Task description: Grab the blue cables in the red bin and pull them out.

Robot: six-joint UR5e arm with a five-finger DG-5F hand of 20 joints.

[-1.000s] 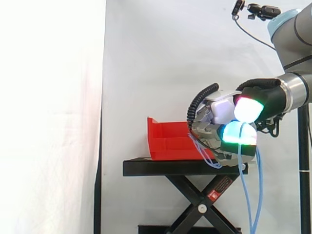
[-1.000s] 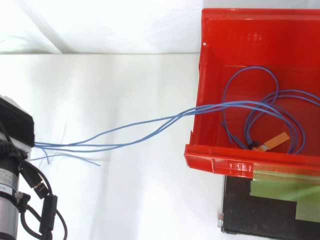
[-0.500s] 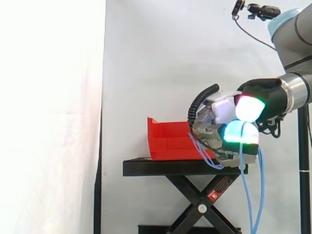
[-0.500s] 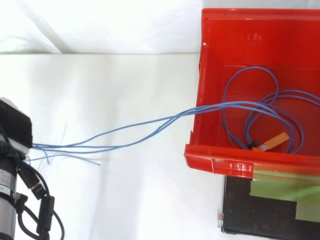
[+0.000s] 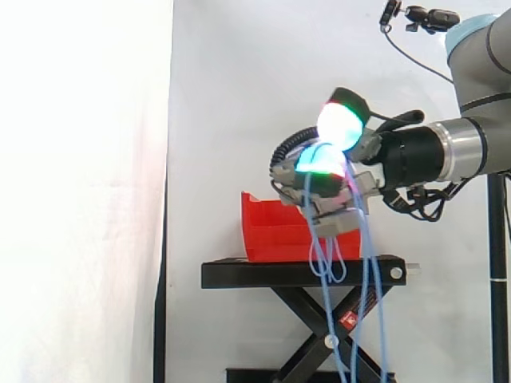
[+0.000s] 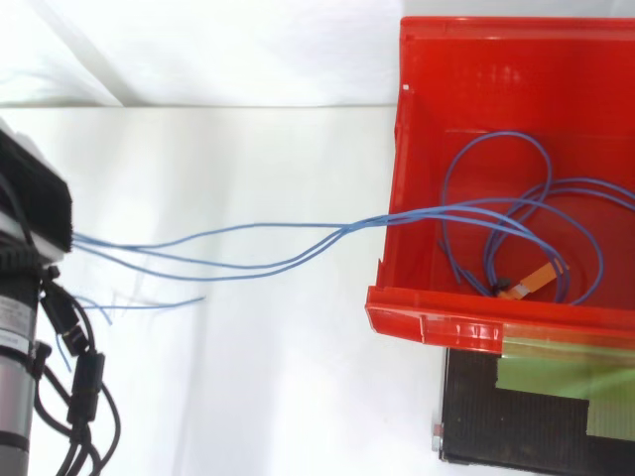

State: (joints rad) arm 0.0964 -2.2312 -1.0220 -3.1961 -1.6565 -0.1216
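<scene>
The red bin [image 5: 267, 230] stands on the black stand [image 5: 303, 274]. In the top view, blue cables [image 6: 493, 203] lie looped inside the bin [image 6: 466, 322], next to a small orange tag [image 6: 536, 281]. Several strands [image 6: 248, 248] run out over the bin's left wall to my hand [image 6: 35, 198] at the left edge. In the side view my hand [image 5: 334, 209] is raised just right of and above the bin. It is shut on the cables, its fingertips [image 5: 343, 124] glowing green and white. Loose cable ends [image 5: 367, 303] hang from it below the stand top.
The black stand rests on a scissor frame [image 5: 319, 335] before the white curtain. Green tape [image 6: 556, 382] lies on the stand's black plate below the bin. A camera mount [image 5: 423, 16] sits beside the arm at the top right.
My hand has risen and turned, moving toward the bin in the side view and up the picture in the top view. The strands now run higher and hang in longer loops.
</scene>
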